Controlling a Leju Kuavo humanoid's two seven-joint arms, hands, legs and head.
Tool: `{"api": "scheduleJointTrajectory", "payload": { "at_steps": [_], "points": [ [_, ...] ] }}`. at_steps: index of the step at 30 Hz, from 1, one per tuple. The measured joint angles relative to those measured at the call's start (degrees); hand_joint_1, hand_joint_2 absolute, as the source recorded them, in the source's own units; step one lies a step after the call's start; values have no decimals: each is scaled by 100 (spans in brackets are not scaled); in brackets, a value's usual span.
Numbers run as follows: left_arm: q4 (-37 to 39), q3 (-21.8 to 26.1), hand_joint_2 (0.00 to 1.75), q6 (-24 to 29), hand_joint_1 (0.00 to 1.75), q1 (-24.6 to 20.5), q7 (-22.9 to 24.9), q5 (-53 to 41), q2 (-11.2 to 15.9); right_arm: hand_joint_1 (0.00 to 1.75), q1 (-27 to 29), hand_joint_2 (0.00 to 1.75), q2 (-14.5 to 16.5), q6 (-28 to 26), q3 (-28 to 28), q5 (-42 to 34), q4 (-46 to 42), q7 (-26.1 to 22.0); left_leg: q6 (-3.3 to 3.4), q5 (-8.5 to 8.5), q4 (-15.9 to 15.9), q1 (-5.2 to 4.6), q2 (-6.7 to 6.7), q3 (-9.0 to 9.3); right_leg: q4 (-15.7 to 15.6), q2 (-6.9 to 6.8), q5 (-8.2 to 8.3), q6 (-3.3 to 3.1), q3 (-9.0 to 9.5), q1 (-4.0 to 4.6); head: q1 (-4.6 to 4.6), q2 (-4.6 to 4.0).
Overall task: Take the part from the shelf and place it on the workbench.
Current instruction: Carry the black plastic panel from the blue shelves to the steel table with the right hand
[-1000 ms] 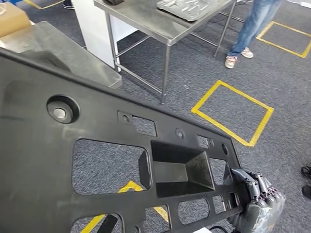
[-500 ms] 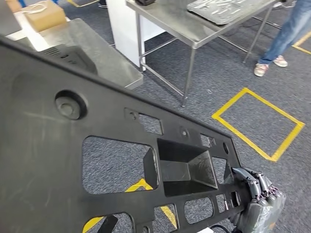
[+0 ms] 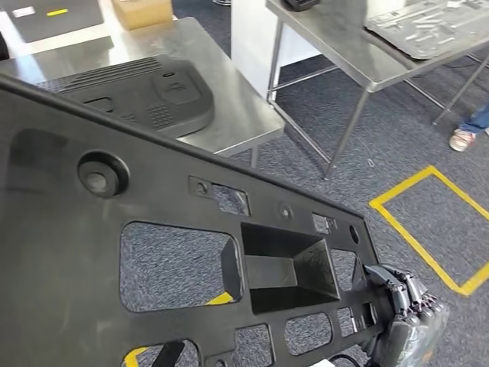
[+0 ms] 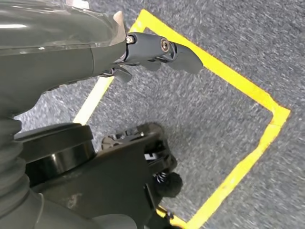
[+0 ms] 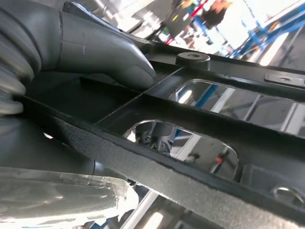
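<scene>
In the left wrist view, the left hand point(image 4: 107, 62) came in from the picture's edge behind its grey ribbed cover point(image 4: 11, 162). A grey finger point(image 4: 162, 47) reached out straight over the floor, touching nothing. Beneath it lay the edge of a black part point(image 4: 107, 191), its surface matt and dark; dark mechanical pieces showed at its end, though whether the hand held it, and how firmly, could not be told. The floor was grey carpet point(image 4: 216, 109), speckled and blurred. A line of yellow tape point(image 4: 251, 95) ran across the carpet and turned a corner, marking out a square.
</scene>
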Motion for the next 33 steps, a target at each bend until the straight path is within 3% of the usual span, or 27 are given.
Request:
{"api": "scheduleJointTrajectory", "payload": {
  "at_steps": [1, 2, 3, 4, 6, 8, 10, 11, 13, 15, 17, 18, 19, 21, 23, 25, 26, 28, 30, 31, 32, 33],
  "points": [
    [0, 1, 175, -1, 0, -1, 0, 0, 0, 175, 2, 175, -2, 0, -3, -1, 3, 0, 7, 1, 1, -13, -71, 3, 329, 26, -90, -7, -174, 4, 3, 0],
    [0, 1, 175, -1, 0, 4, 0, 0, 0, 175, 2, 175, -3, 0, -5, 0, 5, 0, 10, 1, 2, -28, -145, 8, 465, 38, -62, -22, -268, 10, 3, 0],
    [0, 2, 175, -4, 0, 10, -2, 0, 0, 175, 1, 175, -4, 0, -7, 0, 7, 1, 12, 0, 2, -40, -223, 16, 367, 55, 80, -46, -256, 19, 3, 0],
    [0, 2, 175, -14, 0, 14, -10, 1, 0, 175, 0, 175, -4, 0, -8, -2, 8, 1, 13, 0, 3, -50, -302, 26, 69, 105, 303, -84, -150, 31, 3, 0],
    [0, 2, 175, -52, 0, 15, -44, 9, -6, 175, 2, 175, -5, 0, -8, -9, 8, 0, 9, 1, 7, -55, -441, 29, -680, 365, 706, -179, 136, 52, 0, 0],
    [0, 3, 175, -90, 0, 23, -77, 20, -14, 175, 5, 175, -7, 0, -8, -16, 8, -1, -18, 15, 10, -36, -542, -5, -1044, 539, 825, -233, 274, 70, 4, 0],
    [0, 5, 175, -104, 0, 41, -93, 23, -10, 175, -4, 175, -8, 0, -3, -16, 8, -7, -74, 39, -2, -23, -635, -42, -1131, 450, 822, -241, 302, 65, 10, 0],
    [0, 7, 175, -105, 0, 47, -99, 25, -4, 175, -9, 175, -9, 0, 2, -15, 8, -11, -105, 22, 9, -32, -618, -59, -1178, 383, 833, -250, 320, 48, 7, 0],
    [0, 11, 175, -107, 0, 39, -110, 30, 8, 175, -4, 175, -2, 0, 7, -15, 8, -16, -166, -178, 282, -51, -413, -184, -1266, 232, 860, -272, 361, 5, -22, 0],
    [0, 13, 175, -111, 0, 26, -120, 33, 11, 175, 2, 175, 4, 0, 5, -19, 9, -16, -233, -533, 959, -22, -159, -491, -1279, 71, 860, -290, 379, 8, -46, 0],
    [0, 13, 175, -116, 0, 32, -126, 34, 13, 175, 4, 175, 3, 0, 2, -20, 15, -16, -294, -680, 1457, 26, -71, -712, -1275, -84, 850, -283, 383, 7, -46, 0],
    [0, 14, 175, -119, 0, 39, -127, 33, 14, 175, 3, 175, 3, 0, 1, -20, 20, -16, -321, -604, 1417, 47, -45, -682, -1272, -150, 841, -270, 389, 2, -46, 0],
    [0, 14, 175, -119, 0, 43, -129, 33, 17, 175, 3, 175, 2, 0, 1, -20, 24, -16, -345, -440, 1161, 66, -2, -542, -1266, -211, 827, -249, 401, -6, -47, 0],
    [0, 14, 175, -124, 0, 35, -134, 30, 23, 175, 3, 175, 2, 0, 1, -19, 28, -16, -369, -117, 402, 69, 225, -140, -1233, -315, 782, -177, 430, -3, -53, 0],
    [0, 13, 175, -132, 0, 22, -138, 25, 26, 175, 2, 175, 2, 0, -1, -19, 27, -16, -316, -26, 10, 41, 399, 52, -1198, -402, 745, -104, 447, 26, -49, 0],
    [0, 13, 175, -144, 0, 27, -139, 22, 26, 175, -2, 175, 2, 0, -1, -16, 27, -16, -219, -46, 6, 15, 329, 29, -1200, -501, 731, -47, 468, 29, -43, 0],
    [0, 14, 175, -149, 0, 36, -140, 22, 27, 175, -6, 175, 1, 0, 0, -14, 28, -16, -179, -39, 3, 14, 271, 22, -1190, -489, 699, -17, 480, 15, -42, 0],
    [0, 15, 175, -153, 0, 37, -140, 23, 28, 175, -5, 175, -2, 0, -2, -10, 27, -16, -97, -16, -8, 24, 153, 15, -927, -291, 484, 21, 385, -14, -37, 0],
    [0, 15, 175, -153, 0, 22, -140, 22, 28, 175, 2, 175, -9, 0, -8, -8, 28, -11, -42, -5, -9, 17, 32, 11, -226, -44, 113, 18, 68, -17, -25, 0],
    [0, 15, 175, -154, 0, 20, -140, 21, 28, 175, 5, 175, -15, 0, -12, -7, 31, -6, -27, -4, -8, 4, -35, 11, 156, 2, -26, 10, -119, -12, -20, 0],
    [0, 15, 175, -154, 0, 25, -140, 19, 29, 175, 5, 175, -20, 0, -14, -4, 35, -1, -20, -4, -6, -13, -106, 14, 407, 25, -72, -4, -255, -5, -20, 0],
    [0, 15, 175, -154, 0, 31, -140, 18, 30, 175, 5, 175, -24, 0, -16, -2, 39, 3, -16, -3, -5, -30, -182, 19, 451, 38, -3, -26, -300, 5, -20, 0]
  ]
}}
